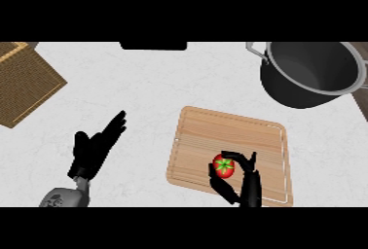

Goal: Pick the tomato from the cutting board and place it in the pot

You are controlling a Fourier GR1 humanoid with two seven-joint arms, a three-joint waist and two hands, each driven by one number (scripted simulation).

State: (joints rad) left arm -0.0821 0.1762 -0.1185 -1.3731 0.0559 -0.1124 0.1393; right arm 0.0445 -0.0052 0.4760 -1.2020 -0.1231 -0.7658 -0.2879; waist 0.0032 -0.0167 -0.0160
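Tomato: red with a green stalk end facing up; it sits on the near part of the cutting board, a little left of the board's middle, with black fingers on both sides of it.
Right hand: comes in from the near edge at the right of the scene and lies over the near part of the board; its fingers and thumb are curled round the tomato, one finger bent over the tomato's far right side and the thumb against its near left side. I cannot tell whether the tomato has left the wood.
Left hand: at the left of the scene over bare counter, well apart from the board; its fingers are straight and point far and to the right, holding nothing.
Cutting board: pale wood with a groove round its edge, lying flat and slightly turned, right of the scene's middle.
Pot: dark grey with a lighter metal rim and a handle on its left side; it stands at the far right, beyond the board and apart from it; its inside looks dark.
Counter: light, faintly mottled surface under everything.
Woven basket: brown, set cornerwise at the far left edge.
Dark object: a flat black shape at the far edge, cut off by the view.
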